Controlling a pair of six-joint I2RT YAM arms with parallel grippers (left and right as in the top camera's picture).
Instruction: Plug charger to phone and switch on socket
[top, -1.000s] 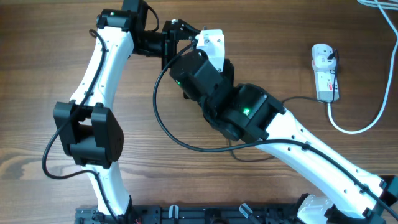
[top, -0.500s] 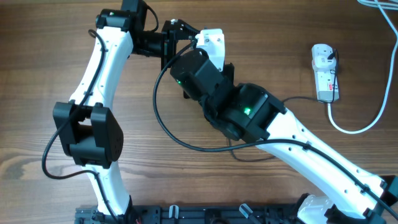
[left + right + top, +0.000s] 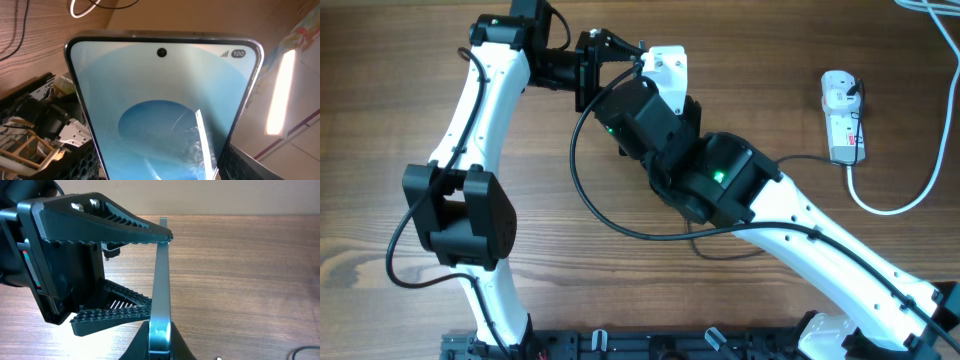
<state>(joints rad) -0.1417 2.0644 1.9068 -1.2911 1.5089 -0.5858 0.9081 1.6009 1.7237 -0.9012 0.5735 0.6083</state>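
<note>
The phone (image 3: 165, 115), screen lit, hangs clear of the tabletop (image 3: 250, 270) in the upper middle of the overhead frame, pinched edge to edge by the left fingers (image 3: 100, 215). In the last second it has hardly moved in that frame. The right fingers (image 3: 137, 352) sit at its lower end, closed on it. The charger (image 3: 810, 158) tip is hidden and the socket (image 3: 842, 120) lies untouched at far right, and this looks like the phone passing from the left fingers to the right
</note>
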